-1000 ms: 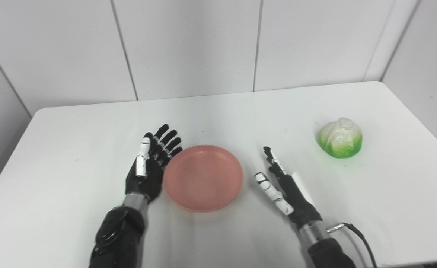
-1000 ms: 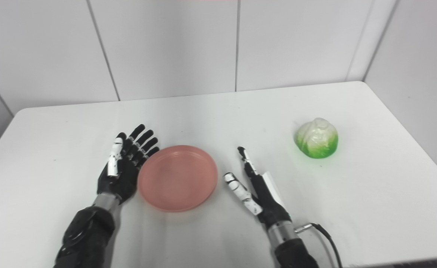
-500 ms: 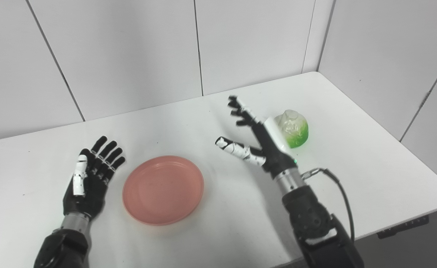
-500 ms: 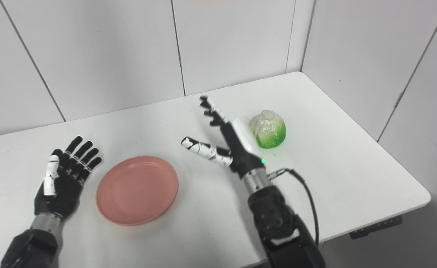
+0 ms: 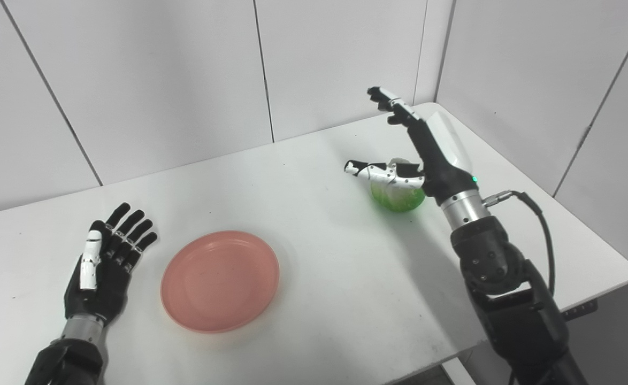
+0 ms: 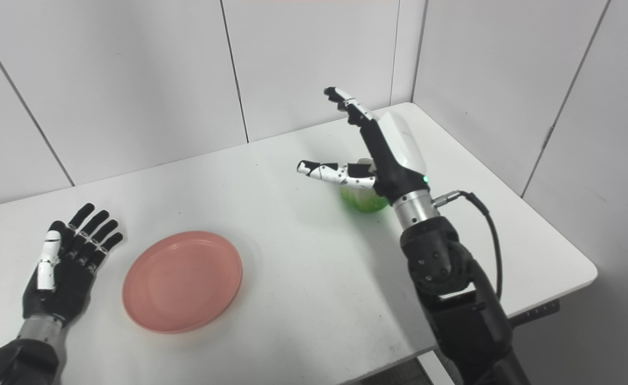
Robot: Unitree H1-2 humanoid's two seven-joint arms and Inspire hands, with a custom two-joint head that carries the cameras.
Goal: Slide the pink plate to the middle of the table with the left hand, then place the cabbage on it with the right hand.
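Two black robot hands are spread and hold nothing. The right hand (image 5: 418, 147) is raised above the surface, fingers pointing up and thumb stretched sideways across the round green-and-white cabbage (image 5: 398, 197), which sits behind it towards the surface's far right corner; whether they touch cannot be told. The left hand (image 6: 65, 267) lies palm up near the left edge, just beside the round pink plastic plate (image 6: 182, 281), which rests left of the middle of the white surface (image 5: 314, 256).
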